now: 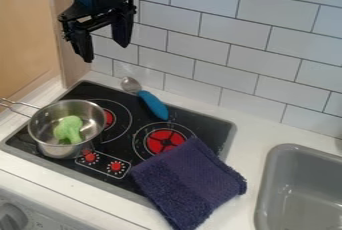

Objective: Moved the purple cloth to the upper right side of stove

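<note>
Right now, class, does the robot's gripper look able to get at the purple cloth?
Probably yes: the gripper hangs open and empty, nothing lies on the purple cloth, and only the low blue-handled spoon lies roughly between them.

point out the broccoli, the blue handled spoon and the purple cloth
green toy broccoli (pixel 69 128), camera view, on its leafy top
blue-handled spoon (pixel 154 106), camera view, on its handle
purple cloth (pixel 192 181), camera view, near its middle
</note>
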Action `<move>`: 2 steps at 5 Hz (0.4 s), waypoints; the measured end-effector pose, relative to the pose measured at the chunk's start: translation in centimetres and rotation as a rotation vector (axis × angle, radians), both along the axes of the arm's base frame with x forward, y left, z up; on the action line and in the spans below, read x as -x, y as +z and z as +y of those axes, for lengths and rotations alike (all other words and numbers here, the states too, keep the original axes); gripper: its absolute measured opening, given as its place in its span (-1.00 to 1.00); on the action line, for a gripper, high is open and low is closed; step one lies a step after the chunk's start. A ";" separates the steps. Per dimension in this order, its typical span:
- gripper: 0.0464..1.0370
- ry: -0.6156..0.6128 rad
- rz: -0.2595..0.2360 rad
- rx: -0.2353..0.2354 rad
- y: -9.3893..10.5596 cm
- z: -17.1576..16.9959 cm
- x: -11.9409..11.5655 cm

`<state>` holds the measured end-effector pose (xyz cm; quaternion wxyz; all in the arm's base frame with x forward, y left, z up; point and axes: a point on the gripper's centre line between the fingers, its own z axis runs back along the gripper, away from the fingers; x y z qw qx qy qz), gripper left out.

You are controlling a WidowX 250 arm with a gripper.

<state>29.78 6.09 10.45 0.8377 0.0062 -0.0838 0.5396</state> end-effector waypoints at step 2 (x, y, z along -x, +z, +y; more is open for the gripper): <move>0.92 -0.066 0.084 -0.012 -1.9 -1.4 1.0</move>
